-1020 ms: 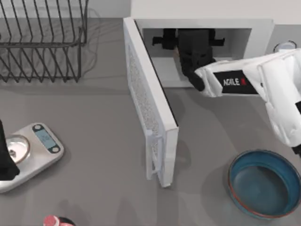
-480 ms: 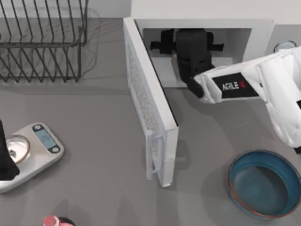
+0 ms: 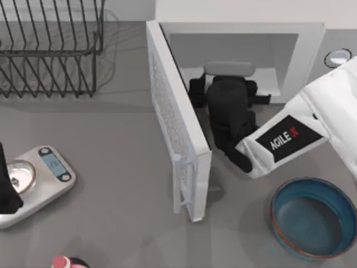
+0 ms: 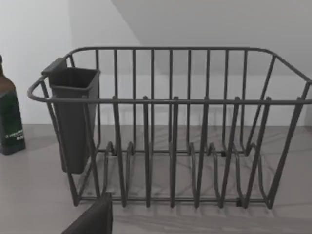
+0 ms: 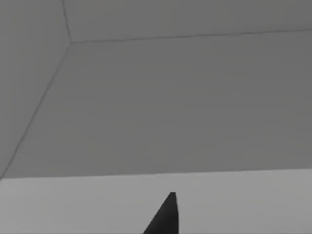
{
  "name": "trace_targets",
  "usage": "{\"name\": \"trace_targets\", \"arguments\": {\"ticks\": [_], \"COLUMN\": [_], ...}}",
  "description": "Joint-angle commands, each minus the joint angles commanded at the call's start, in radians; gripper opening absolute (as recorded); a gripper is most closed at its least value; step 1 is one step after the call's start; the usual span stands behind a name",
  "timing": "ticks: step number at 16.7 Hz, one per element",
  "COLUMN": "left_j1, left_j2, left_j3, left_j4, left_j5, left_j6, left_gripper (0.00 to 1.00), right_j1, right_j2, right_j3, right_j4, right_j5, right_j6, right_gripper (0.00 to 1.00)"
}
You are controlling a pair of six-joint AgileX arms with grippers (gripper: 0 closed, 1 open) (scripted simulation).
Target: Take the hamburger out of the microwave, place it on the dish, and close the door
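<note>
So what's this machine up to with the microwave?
The right arm's gripper is at the mouth of the microwave, whose door stands wide open. From above, the black wrist hides whatever the gripper may be holding. The blue dish waits with nothing in it on the table's right side. The left arm sits parked by the kitchen scale.

I'm seeing my right arm [image 3: 312, 125] wearing a glossy white shell with a black panel lettered AGILE in white plus a red X; its wrist and right pincer [image 3: 226, 92] are showing blocky matte black.
</note>
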Motion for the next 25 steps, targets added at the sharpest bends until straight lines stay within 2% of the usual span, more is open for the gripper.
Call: {"name": "trace_targets", "arguments": {"ticks": [5, 12, 25], "left_j1": [0.0, 0.0, 0.0], "left_j2": [0.0, 0.0, 0.0], "left_j3": [0.0, 0.0, 0.0], "left_j4": [0.0, 0.0, 0.0], "left_j5": [0.0, 0.0, 0.0], "left_j6": [0.0, 0.0, 0.0], "left_gripper": [1.0, 1.0, 1.0], "right_j1": [0.068, 0.073, 0.074], "right_j2": [-0.126, -0.144, -0.457], "right_j3": [-0.265, -0.293, -0.273], "right_j4": [0.148, 0.167, -0.168], "right_j5": [0.064, 0.072, 0.068], "right_j6": [0.021, 0.026, 0.028], "right_gripper": [0.0, 0.0, 0.0]}}
